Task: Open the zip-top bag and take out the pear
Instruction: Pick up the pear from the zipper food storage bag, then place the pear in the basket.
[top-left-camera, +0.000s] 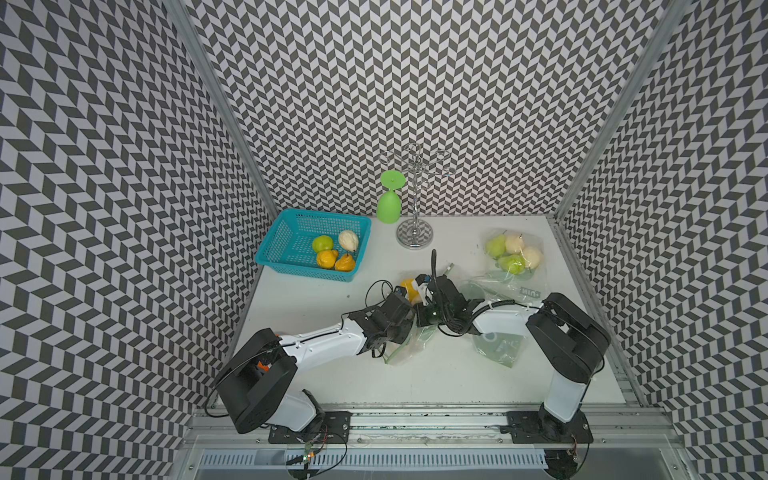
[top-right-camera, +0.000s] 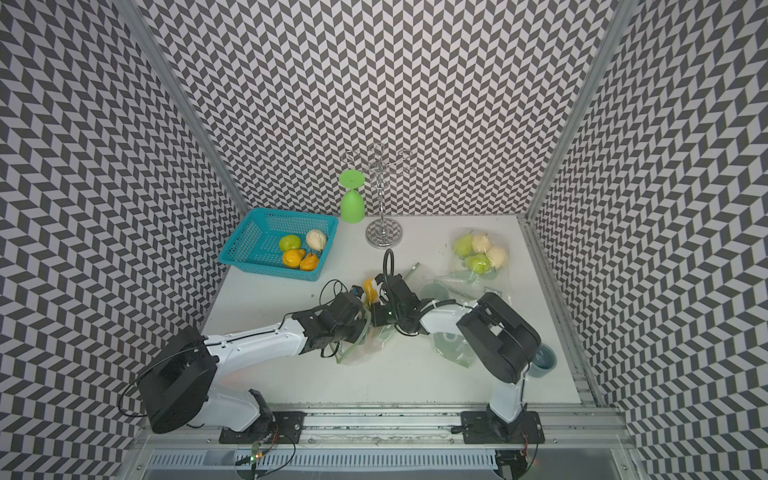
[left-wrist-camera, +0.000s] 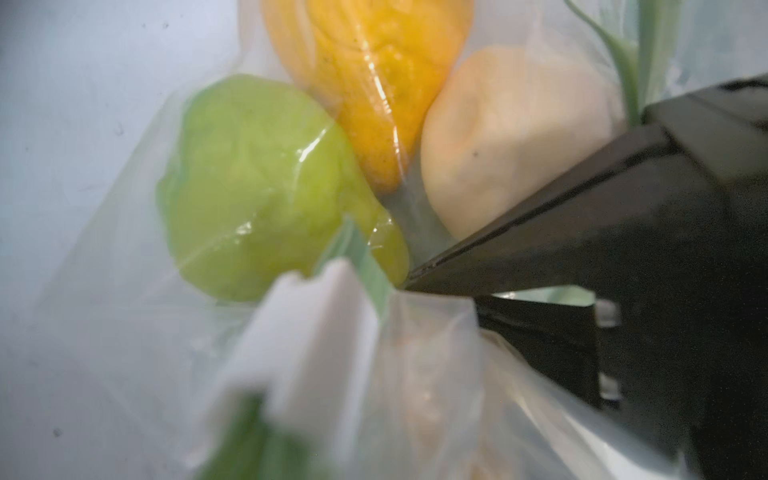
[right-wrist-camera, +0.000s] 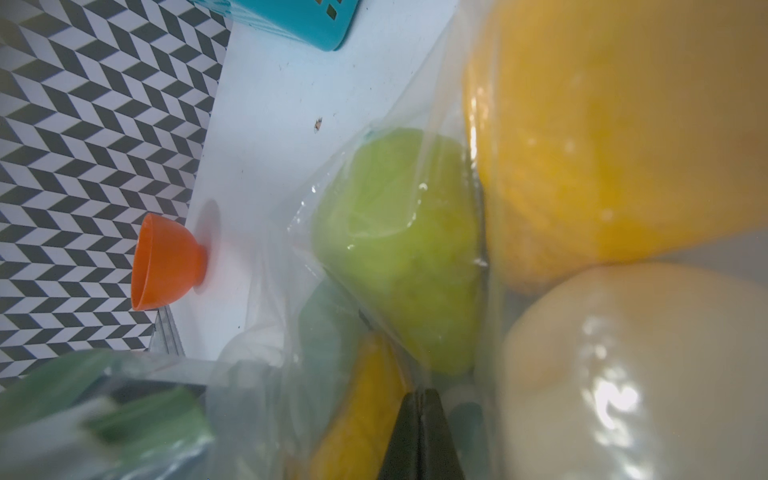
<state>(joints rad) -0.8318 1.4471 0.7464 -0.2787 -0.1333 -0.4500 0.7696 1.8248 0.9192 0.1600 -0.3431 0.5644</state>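
Note:
Both arms meet at the table's middle over a clear zip-top bag (top-left-camera: 405, 347). Through its film the left wrist view shows a green pear (left-wrist-camera: 257, 187), an orange-yellow pear (left-wrist-camera: 374, 70) and a cream pear (left-wrist-camera: 511, 137). In a top view only the yellow pear (top-left-camera: 408, 289) shows, between the two grippers. My right gripper (right-wrist-camera: 419, 415) has its black fingers pressed together on the bag's film by the green zip edge (left-wrist-camera: 365, 266). My left gripper (top-left-camera: 409, 303) is at the bag's mouth. Blurred plastic covers its jaws.
A teal basket (top-left-camera: 286, 232) at the back left holds several pears. A second bag of pears (top-left-camera: 513, 253) lies back right, with flat bags (top-left-camera: 496, 343) nearby. An upturned green glass (top-left-camera: 390, 203) hangs on a wire rack (top-left-camera: 414, 232). An orange cup (right-wrist-camera: 166, 262) stands by the left wall.

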